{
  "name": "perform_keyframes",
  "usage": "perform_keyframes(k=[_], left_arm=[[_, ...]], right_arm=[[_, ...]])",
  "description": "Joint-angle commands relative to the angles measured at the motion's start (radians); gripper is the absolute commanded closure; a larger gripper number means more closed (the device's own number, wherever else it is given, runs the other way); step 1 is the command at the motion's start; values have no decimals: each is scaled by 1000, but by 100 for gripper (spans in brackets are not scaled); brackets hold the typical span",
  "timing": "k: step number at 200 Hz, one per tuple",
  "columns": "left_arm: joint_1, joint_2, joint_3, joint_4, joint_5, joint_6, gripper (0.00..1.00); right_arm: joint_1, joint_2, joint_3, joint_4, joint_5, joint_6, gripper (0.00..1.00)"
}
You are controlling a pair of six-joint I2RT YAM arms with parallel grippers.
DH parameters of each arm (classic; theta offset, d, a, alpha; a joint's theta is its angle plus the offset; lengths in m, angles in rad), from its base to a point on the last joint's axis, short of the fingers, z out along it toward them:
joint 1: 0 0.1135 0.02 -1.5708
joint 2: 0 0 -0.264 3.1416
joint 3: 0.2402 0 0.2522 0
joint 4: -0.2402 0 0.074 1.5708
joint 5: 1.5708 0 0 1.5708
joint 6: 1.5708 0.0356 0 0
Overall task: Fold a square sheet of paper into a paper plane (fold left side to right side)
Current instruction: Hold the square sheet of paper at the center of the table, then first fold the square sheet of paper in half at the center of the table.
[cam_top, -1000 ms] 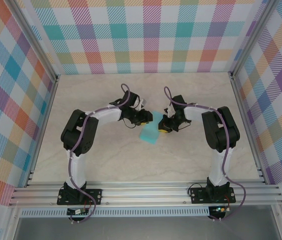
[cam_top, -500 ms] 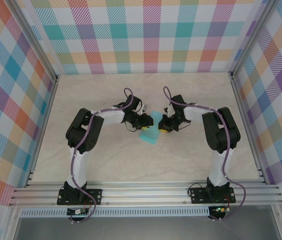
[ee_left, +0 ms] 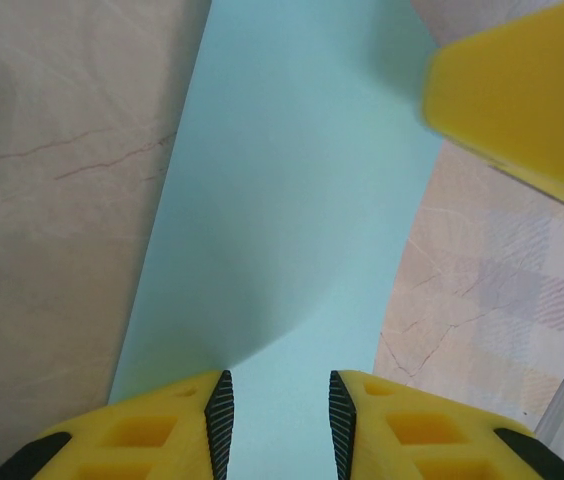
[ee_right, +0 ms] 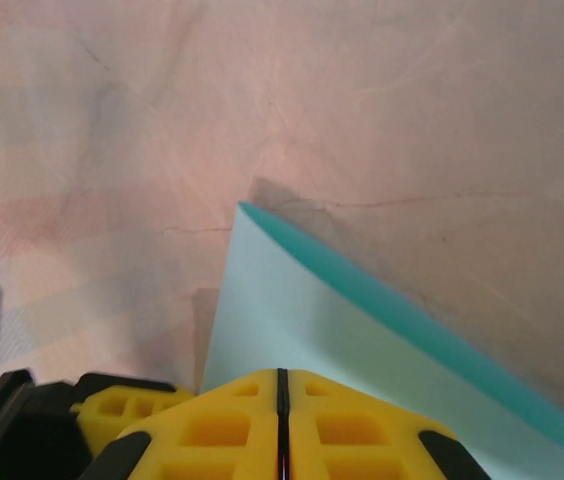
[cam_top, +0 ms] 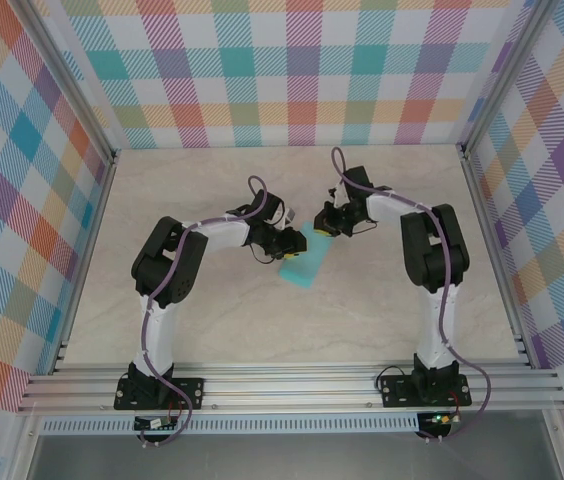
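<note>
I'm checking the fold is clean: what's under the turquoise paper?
The marbled table surrounds the turquoise paper, with shadow beside its corner. Whatever lies directly beneath the sheet is covered.

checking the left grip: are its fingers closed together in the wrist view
No, the left gripper shows a clear gap between its fingers, with paper in it.

Right hand [cam_top: 326, 224] drawn farther back, square sheet of paper [cam_top: 302, 264] lying where it was

Beige marble-pattern table [cam_top: 212, 320], faint veining.
On it near centre: folded turquoise paper sheet [cam_top: 302, 262], narrow strip shape, slanted with far end toward the right side, soft shadow alongside.
</note>
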Motion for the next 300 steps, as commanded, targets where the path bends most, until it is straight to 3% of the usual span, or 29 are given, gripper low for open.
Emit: perform_keyframes(k=[1,78,236,300], left_arm=[[-14,12,-37,-69,-41,27,67],[-15,-53,-84,-89,-58,72,66],[-22,-212,-315,-90,-39,86,60],[-25,-321,-444,-125,-81,62,59]], right_arm=[[27,50,56,-32,-45,4,93],[41,113,123,-210,128,-50,93],[60,148,194,-277,144,-73,93],[62,150,196,-280,139,-87,92]])
